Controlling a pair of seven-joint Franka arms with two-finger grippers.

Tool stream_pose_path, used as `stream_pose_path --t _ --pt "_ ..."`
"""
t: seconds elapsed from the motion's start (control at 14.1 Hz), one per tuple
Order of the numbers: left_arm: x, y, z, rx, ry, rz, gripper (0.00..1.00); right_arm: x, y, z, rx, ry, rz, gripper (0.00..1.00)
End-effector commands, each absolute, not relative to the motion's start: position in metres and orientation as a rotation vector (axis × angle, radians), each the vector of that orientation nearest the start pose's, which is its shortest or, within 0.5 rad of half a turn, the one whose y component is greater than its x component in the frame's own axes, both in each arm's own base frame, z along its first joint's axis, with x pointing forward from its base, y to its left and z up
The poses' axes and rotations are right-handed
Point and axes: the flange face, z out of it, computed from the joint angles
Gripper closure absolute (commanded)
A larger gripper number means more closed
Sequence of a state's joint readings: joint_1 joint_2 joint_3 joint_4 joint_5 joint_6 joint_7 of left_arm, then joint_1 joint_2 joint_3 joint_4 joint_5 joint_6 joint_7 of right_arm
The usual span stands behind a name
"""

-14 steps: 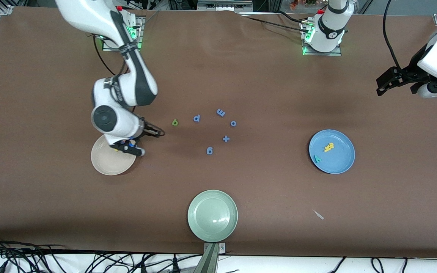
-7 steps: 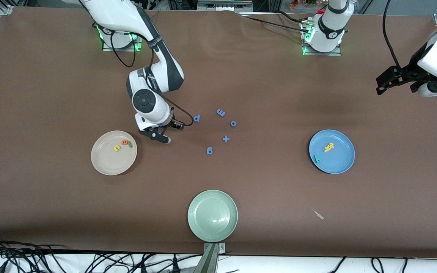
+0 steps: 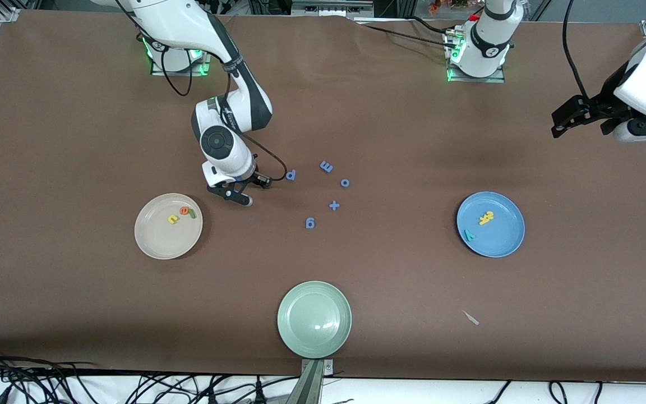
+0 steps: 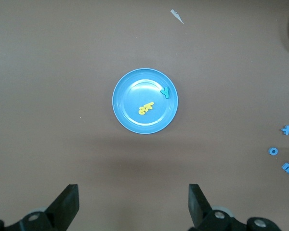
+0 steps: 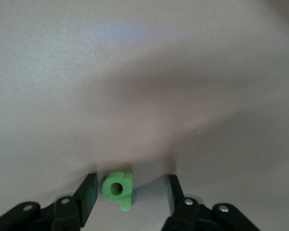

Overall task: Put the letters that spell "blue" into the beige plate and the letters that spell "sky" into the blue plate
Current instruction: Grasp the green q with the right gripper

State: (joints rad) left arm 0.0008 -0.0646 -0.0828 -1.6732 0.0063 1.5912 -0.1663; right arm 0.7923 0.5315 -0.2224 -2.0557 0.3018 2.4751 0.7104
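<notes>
A brown cloth-covered table fills the front view, with loose cables strung along the lower edge of the frame. Three plates are seen on it: the beige plate at lower left of centre, the blue plate at right, and a pale green plate at bottom centre, which holds nothing.

The "sky" part appears finished: the yellow s and k and the teal y lie inside the blue plate. In the beige plate the yellow u, the orange e and the olive l are gathered. Only the green b is judged left to move; in the right wrist view it lies on the cloth between the spread fingers of the right gripper, apparently not yet pinched. That gripper is low over the table just up and right of the beige plate.

The left gripper waits at the upper right edge, fingers wide apart and empty.

Blue distractor letters and a plus sign are scattered mid-frame.
</notes>
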Motion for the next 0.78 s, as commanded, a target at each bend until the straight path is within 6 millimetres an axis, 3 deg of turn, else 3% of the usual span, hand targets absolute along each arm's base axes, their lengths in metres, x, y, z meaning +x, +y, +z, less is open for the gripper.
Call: stream_pose_path --t 0.0,0.21,0.28,0.43,0.71 --pt "0.533 -0.055 0.62 -3.149 -0.129 0.037 0.0 0.483 0.316 0.17 -3.074 0.576 0.149 0.33" --pt "0.533 -0.063 0.619 -3.143 -0.102 0.038 0.0 0.483 0.316 0.171 -3.074 0.574 0.15 0.46" --pt "0.532 -0.066 0.619 -3.139 -0.094 0.034 0.0 0.483 0.316 0.171 -3.074 0.574 0.15 0.55" --pt "0.532 -0.071 0.619 -3.138 -0.082 0.034 0.0 0.482 0.316 0.171 -3.075 0.571 0.152 0.84" --pt "0.531 -0.075 0.619 -3.137 -0.07 0.034 0.0 0.497 0.306 0.186 -3.082 0.523 0.154 0.87"
